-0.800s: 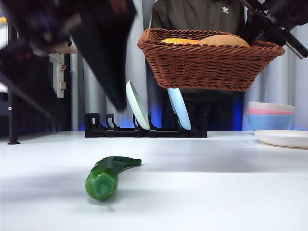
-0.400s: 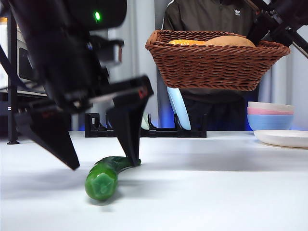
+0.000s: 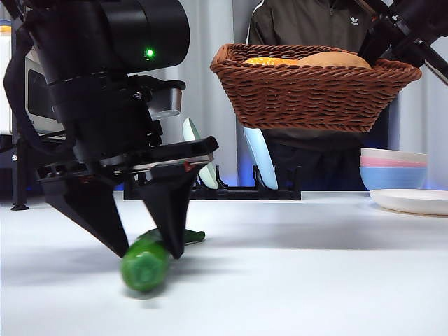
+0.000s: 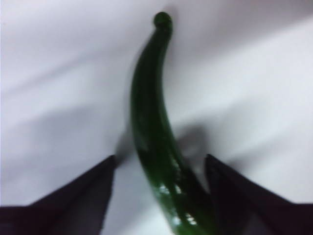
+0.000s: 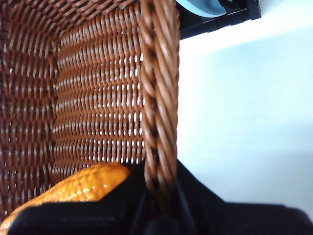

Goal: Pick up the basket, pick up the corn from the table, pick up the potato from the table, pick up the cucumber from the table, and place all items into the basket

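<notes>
Corn and potato sit in the basket that the right gripper holds aloft, clenched on its rim, while the left gripper straddles the cucumber on the table, fingers spread, not yet closed.

My right gripper is clamped on the basket, 1 jaw on each side of its braided rim, which runs up the middle of the frame. I see the corn lying inside at lower left. White table fills the right, with a black rack at the top edge.
</notes>
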`<state>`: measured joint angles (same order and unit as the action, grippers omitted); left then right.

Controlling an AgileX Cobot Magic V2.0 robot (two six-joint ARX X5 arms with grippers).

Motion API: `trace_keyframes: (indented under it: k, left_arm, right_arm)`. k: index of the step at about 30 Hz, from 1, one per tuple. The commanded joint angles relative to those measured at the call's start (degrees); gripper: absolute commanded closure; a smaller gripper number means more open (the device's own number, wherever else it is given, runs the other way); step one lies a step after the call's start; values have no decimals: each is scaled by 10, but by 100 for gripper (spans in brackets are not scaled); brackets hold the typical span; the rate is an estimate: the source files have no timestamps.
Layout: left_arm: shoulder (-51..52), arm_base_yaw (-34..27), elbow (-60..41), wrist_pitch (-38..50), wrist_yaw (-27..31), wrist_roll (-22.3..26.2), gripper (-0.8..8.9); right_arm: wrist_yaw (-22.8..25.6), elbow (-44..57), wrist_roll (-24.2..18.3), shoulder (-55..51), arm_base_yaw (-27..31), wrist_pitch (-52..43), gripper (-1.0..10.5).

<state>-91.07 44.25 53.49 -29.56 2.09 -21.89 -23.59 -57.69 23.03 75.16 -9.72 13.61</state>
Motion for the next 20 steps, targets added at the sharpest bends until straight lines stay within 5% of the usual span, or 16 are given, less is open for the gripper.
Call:
trace_keyframes:
  k: [1,7,16,20]
  left_arm:
    - [-14,1,-9,-20,-11,16,821]
    - [46,5,-9,-102,-54,54,821]
    - [294,12,32,-211,-306,153,821]
    - [349,12,104,-158,-271,128,821]
  right_arm:
    - [-5,-8,4,-5,0,-12,962]
    - [-5,-8,4,-5,-1,-11,962]
    - [-5,-8,3,-5,-1,-11,962]
    - [-4,-8,3,-5,-5,-11,962]
